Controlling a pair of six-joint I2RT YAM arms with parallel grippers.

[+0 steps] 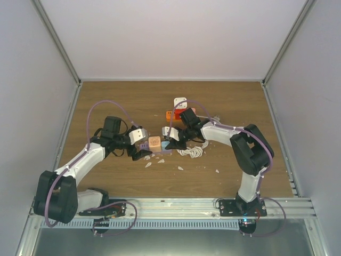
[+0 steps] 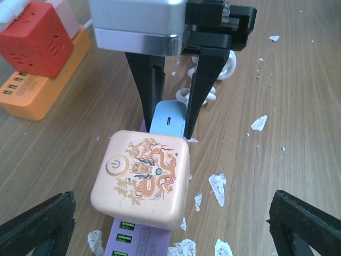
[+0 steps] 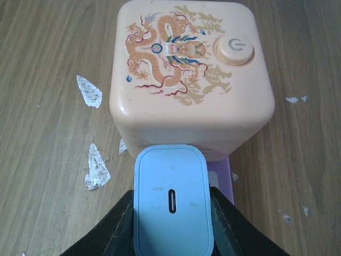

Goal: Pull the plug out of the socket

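A short orange power strip (image 1: pixel 171 114) with a red block, lies at the back centre. A white plug (image 1: pixel 180 102) sits behind its middle. The strip also shows in the left wrist view (image 2: pixel 32 93) with a red block (image 2: pixel 37 40) on it. Neither gripper touches them. My right gripper (image 1: pixel 168 143) is shut on a light-blue charger (image 3: pixel 171 197) plugged into the socket, a purple power strip (image 2: pixel 128 237), beside a tan dragon-printed cube (image 3: pixel 189 74). My left gripper (image 2: pixel 170 229) is open, its fingers (image 2: pixel 37 224) wide on either side of the purple strip's near end.
A coiled white cord (image 1: pixel 192 152) lies just right of the right gripper. White flakes (image 2: pixel 217 184) are scattered on the wooden table around the purple strip. Grey walls close the table on three sides.
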